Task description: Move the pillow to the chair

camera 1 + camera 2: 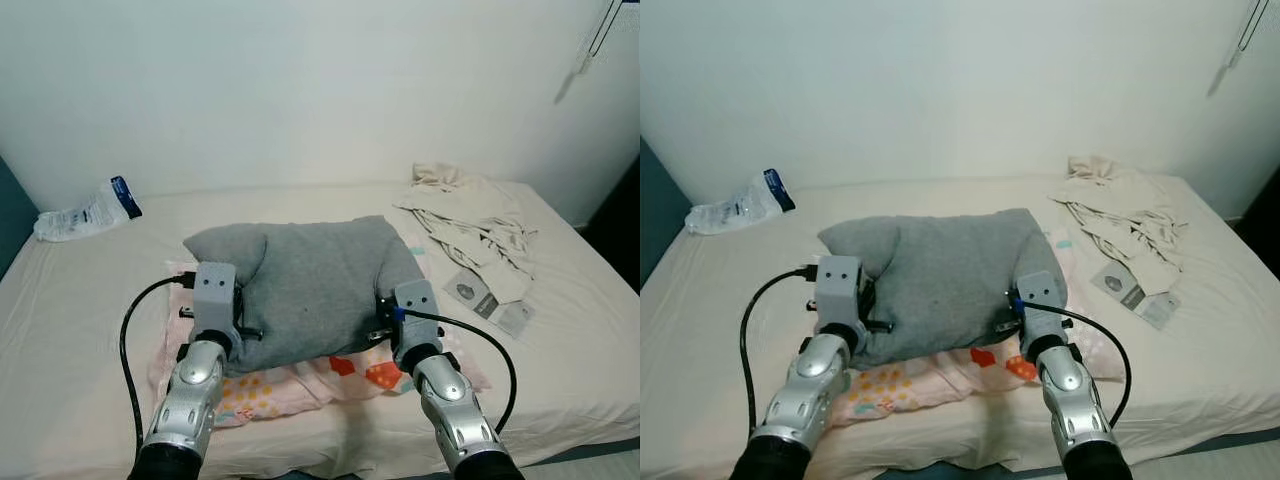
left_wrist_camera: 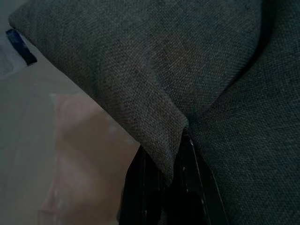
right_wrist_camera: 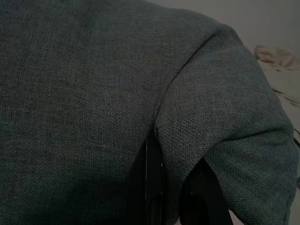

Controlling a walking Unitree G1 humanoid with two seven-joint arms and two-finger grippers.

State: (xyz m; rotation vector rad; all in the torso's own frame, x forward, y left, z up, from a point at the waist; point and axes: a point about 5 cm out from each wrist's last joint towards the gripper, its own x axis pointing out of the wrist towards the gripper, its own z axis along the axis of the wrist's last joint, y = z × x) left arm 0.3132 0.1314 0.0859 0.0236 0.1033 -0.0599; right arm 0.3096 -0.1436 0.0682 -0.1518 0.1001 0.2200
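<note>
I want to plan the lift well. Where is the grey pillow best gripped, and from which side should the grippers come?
Probably at its two near corners, coming from the robot's side of the bed. The grey pillow lies flat and wide, so one fold per side balances it. The left gripper and right gripper already pinch folds there.

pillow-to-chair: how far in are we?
Early. Done: both arms have reached the grey pillow, the left hand and the right hand at its two near corners. In hand: each wrist view shows black fingers pinching a fold of its fabric. Left: the pillow is not yet off the bed; lifting and carrying it to the chair.
</note>
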